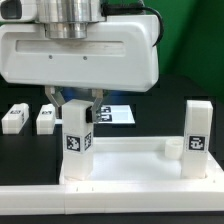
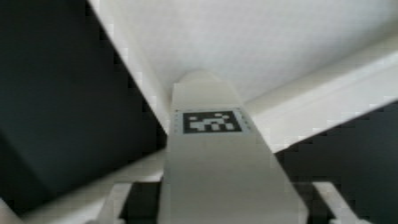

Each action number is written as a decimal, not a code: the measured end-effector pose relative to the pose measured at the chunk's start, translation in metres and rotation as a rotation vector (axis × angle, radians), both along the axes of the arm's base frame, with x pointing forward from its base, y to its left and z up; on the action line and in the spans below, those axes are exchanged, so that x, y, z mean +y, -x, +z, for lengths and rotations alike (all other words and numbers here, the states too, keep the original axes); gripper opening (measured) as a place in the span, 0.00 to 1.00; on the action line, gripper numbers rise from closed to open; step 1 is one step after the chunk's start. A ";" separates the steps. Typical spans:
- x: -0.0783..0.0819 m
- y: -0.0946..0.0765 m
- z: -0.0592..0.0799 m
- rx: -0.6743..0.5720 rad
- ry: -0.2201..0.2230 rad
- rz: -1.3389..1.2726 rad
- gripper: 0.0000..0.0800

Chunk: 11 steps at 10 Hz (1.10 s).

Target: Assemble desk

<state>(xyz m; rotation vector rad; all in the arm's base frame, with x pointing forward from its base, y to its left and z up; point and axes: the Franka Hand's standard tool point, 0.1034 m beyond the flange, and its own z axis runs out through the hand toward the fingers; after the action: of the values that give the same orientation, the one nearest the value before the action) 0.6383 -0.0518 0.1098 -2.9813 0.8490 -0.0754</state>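
The desk top [image 1: 125, 165] lies flat across the front, a white tray with a rim. Two white tagged legs stand upright in it: one at the exterior view's left [image 1: 78, 145] and one at its right [image 1: 197, 135]. My gripper [image 1: 76, 105] hangs over the left leg, a finger on each side of its upper end. In the wrist view this leg [image 2: 217, 150] runs between my fingers [image 2: 128, 200], and a narrow dark strip shows on each side. The jaws are closed on the leg.
Two loose white legs [image 1: 15, 117] [image 1: 45, 118] lie on the black table behind the desk top, at the exterior view's left. The marker board [image 1: 117, 113] lies flat behind my gripper. A white border bar [image 1: 110, 205] runs along the front edge.
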 end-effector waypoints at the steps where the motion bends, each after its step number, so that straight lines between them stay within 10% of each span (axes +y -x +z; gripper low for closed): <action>1: 0.001 0.001 -0.001 0.007 -0.006 -0.181 0.37; 6: -0.001 0.001 -0.002 0.014 -0.124 -0.932 0.37; 11: -0.001 0.001 0.001 -0.013 -0.053 -0.508 0.71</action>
<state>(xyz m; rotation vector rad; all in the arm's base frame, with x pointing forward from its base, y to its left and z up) 0.6378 -0.0524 0.1108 -2.6358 1.5528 -0.0853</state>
